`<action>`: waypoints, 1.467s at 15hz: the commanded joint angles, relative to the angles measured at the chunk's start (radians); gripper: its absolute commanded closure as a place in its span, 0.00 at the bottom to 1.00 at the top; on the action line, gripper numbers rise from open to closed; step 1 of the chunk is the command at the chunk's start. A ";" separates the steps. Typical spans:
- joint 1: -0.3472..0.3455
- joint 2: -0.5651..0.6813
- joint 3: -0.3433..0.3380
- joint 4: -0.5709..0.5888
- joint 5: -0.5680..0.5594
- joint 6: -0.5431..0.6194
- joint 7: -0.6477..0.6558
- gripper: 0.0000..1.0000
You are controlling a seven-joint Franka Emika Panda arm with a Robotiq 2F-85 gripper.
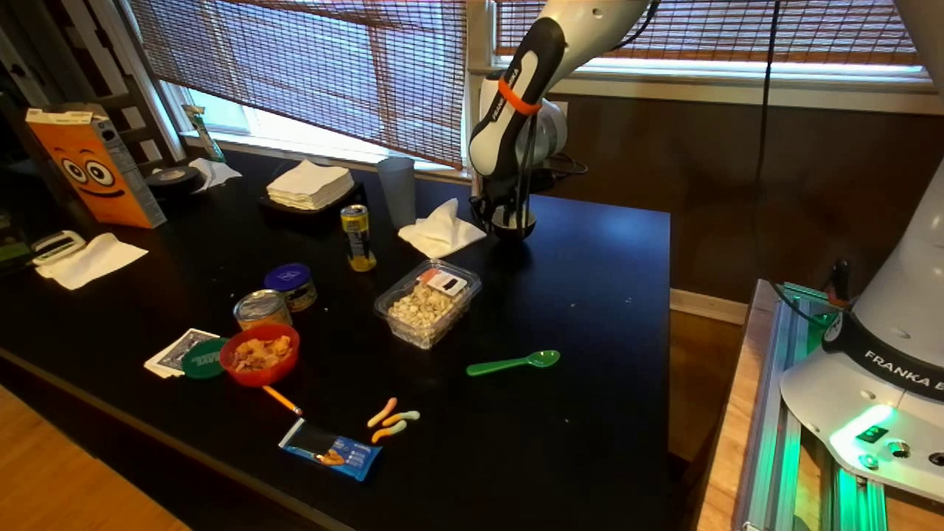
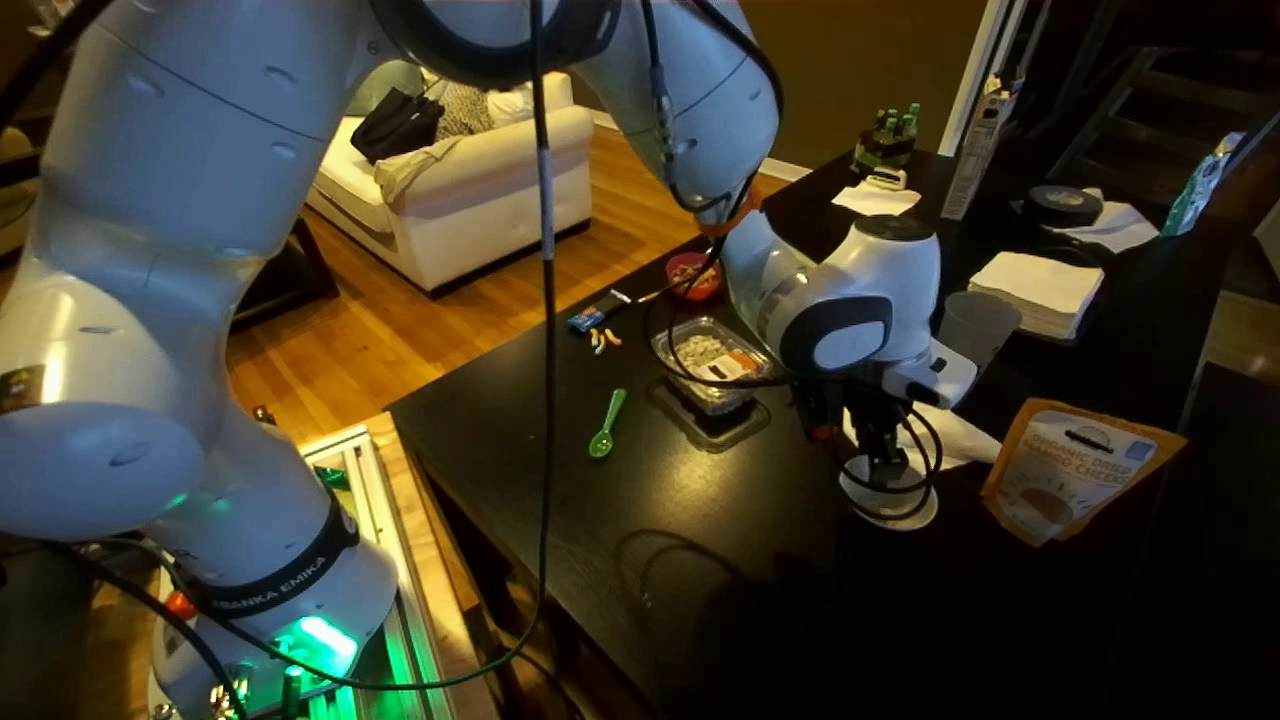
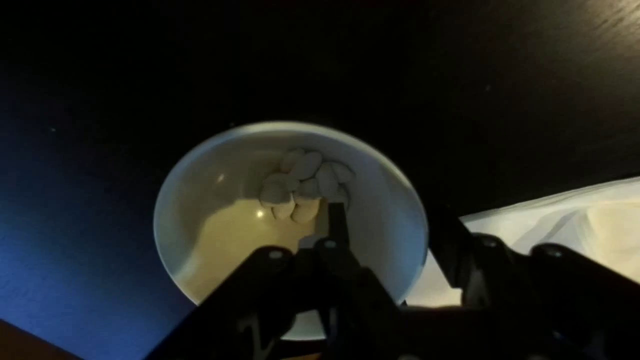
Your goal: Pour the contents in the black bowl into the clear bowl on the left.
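The black bowl (image 1: pixel 515 231) is small, dark outside and pale inside, and stands near the window side of the table. It also shows in an exterior view (image 2: pixel 905 515) and fills the middle of the wrist view (image 3: pixel 210 220). The contents (image 3: pixel 306 182) are several pale oval pieces, grouped at one side of its floor. My gripper (image 3: pixel 389 230) is open around the bowl's rim: one finger is inside the bowl, the other outside beside a napkin. A gap shows between the inner finger and the wall. The clear bowl (image 1: pixel 428 302), also in an exterior view (image 2: pixel 715 370), holds pale bits.
A white napkin (image 1: pixel 442 228), a grey cup (image 1: pixel 398 192) and a yellow can (image 1: pixel 358 237) stand near the clear bowl. A green spoon (image 1: pixel 515 363) lies in front. An orange-and-white pouch (image 2: pixel 1075 470) stands close to the black bowl. A red bowl (image 1: pixel 259 354) is farther off.
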 commanded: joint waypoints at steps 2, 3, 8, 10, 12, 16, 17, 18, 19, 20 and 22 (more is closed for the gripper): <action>-0.016 0.021 0.010 0.003 -0.025 0.062 -0.045 0.90; -0.008 0.018 0.001 -0.006 -0.026 0.069 -0.041 0.99; 0.100 -0.111 -0.124 -0.189 -0.085 0.134 -0.005 0.99; 0.140 -0.173 -0.167 -0.296 -0.152 0.155 -0.057 0.98; 0.190 -0.220 -0.219 -0.398 -0.239 0.177 -0.089 0.98; 0.365 -0.280 -0.386 -0.599 -0.433 0.282 -0.092 0.98; 0.408 -0.287 -0.421 -0.639 -0.465 0.314 -0.108 0.98; 0.451 -0.290 -0.454 -0.674 -0.485 0.352 -0.128 0.98; 0.475 -0.307 -0.463 -0.713 -0.487 0.390 -0.163 0.98; 0.472 -0.335 -0.442 -0.736 -0.472 0.394 -0.209 0.98; 0.470 -0.262 -0.426 -0.688 -0.395 0.381 -0.203 0.92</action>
